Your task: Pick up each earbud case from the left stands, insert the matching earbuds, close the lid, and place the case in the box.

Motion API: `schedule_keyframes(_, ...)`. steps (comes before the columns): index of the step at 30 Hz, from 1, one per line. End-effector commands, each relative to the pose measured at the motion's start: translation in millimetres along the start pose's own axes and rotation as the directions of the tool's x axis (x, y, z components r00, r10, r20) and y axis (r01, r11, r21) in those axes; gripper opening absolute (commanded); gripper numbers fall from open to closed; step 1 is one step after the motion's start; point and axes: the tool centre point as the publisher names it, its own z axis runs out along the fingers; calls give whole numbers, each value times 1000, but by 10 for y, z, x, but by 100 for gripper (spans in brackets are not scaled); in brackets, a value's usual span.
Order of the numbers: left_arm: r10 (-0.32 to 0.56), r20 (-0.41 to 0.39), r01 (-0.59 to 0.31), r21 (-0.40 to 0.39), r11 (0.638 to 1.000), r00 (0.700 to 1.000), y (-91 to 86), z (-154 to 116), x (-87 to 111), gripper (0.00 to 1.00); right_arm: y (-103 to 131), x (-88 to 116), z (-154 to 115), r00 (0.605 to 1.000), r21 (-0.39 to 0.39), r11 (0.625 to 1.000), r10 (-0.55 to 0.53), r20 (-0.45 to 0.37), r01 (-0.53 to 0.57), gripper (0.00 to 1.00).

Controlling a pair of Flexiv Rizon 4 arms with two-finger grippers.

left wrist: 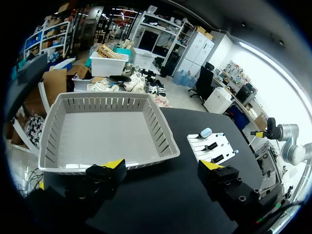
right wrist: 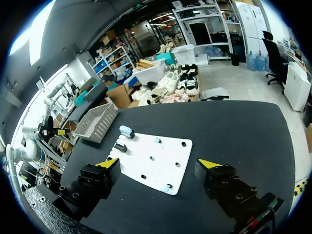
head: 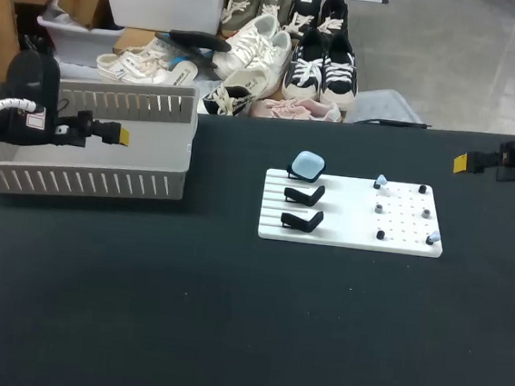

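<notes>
A light blue earbud case [head: 307, 166] sits shut on the rearmost of three black stands at the left of the white board [head: 350, 231]; the other two stands [head: 305, 196] hold nothing. Small earbuds, among them a pale blue one [head: 381, 180], rest on pegs at the board's right. The grey basket [head: 85, 181] stands empty at the table's left. My left gripper [head: 117, 134] hovers open over the basket's near side, which lies just ahead of the gripper [left wrist: 163, 165]. My right gripper [head: 461, 162] is open, high at the right, with the board [right wrist: 165, 156] and case [right wrist: 126, 131] ahead of the gripper [right wrist: 157, 163].
The black table carries only the basket [left wrist: 163, 129] at the left and the board [left wrist: 214, 146] right of centre. The table's far edge runs just behind both.
</notes>
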Motion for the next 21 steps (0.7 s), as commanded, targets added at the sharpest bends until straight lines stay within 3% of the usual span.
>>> schedule_keyframes(1,9,-6,-9,-10,1000,1000,0,32,-19,100,-7,-2,1,1000,-2,1000,-1,-1,1,100)
schedule_keyframes(7,148,8,-148,25,989,989,-52,290,-127,100,-7,-2,1,1000,-2,1000,-1,-1,1,100)
schedule_keyframes(13,301,63,-307,102,946,951,-172,431,-257,100,-7,-2,1,1000,-2,1000,-1,-1,1,100)
schedule_keyframes(17,412,87,-421,161,893,907,-265,502,-356,100,-7,-2,1,1000,-2,1000,-1,-1,1,100)
schedule_keyframes(21,526,124,-541,213,814,841,-385,515,-457,100,-7,-2,1,1000,-2,1000,-1,-1,1,100)
